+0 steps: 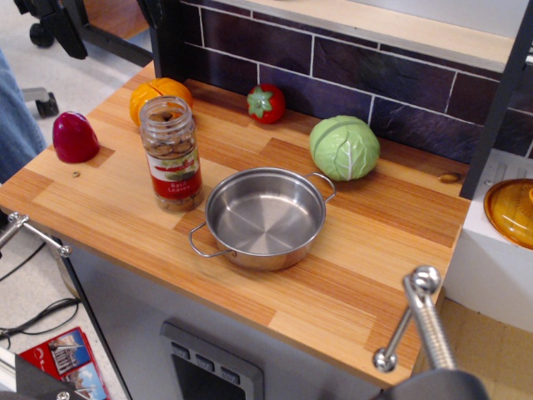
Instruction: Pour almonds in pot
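The almonds point(169, 150) are brown nuts inside a clear, lidless plastic jar with a red and white label. The jar stands upright on the wooden counter point(366, 275), just left of the pot. The pot point(265, 215) is a shallow shiny steel pan with two wire loop handles, and it is empty. My gripper point(108, 21) is high at the top left edge, well above and behind the jar. Only its black finger ends show, one finger point(65, 35) far from the other. It holds nothing.
An orange fruit point(158, 90), a red tomato point(266, 102) and a green cabbage point(345, 147) lie along the tiled back wall. A dark red object point(75, 137) sits at the left corner. An orange glass dish point(512, 212) is off to the right. A metal rod point(420, 321) is in the foreground.
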`<action>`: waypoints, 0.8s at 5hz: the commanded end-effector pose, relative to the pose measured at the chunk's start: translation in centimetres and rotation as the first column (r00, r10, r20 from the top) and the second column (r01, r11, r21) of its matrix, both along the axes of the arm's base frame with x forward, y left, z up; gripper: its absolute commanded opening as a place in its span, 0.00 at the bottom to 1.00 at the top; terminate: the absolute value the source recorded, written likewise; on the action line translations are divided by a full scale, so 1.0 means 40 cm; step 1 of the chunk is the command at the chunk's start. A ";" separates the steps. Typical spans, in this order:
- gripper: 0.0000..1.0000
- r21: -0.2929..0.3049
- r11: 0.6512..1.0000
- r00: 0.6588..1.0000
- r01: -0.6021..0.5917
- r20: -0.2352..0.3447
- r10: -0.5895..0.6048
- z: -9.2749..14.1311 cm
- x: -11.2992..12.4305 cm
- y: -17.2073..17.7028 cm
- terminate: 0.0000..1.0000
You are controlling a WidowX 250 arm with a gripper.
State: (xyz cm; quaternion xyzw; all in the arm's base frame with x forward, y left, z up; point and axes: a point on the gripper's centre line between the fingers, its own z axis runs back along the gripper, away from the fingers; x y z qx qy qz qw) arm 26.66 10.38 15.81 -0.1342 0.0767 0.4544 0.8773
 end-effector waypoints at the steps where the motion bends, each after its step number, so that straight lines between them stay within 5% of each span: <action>1: 1.00 0.009 0.995 0.991 -0.104 -0.079 0.105 -0.029 -0.007 0.095 0.00; 2: 1.00 0.009 0.983 0.965 -0.183 -0.188 0.181 -0.072 -0.004 0.120 0.00; 4: 1.00 -0.038 0.979 0.952 -0.200 -0.246 0.184 -0.113 0.035 0.151 0.00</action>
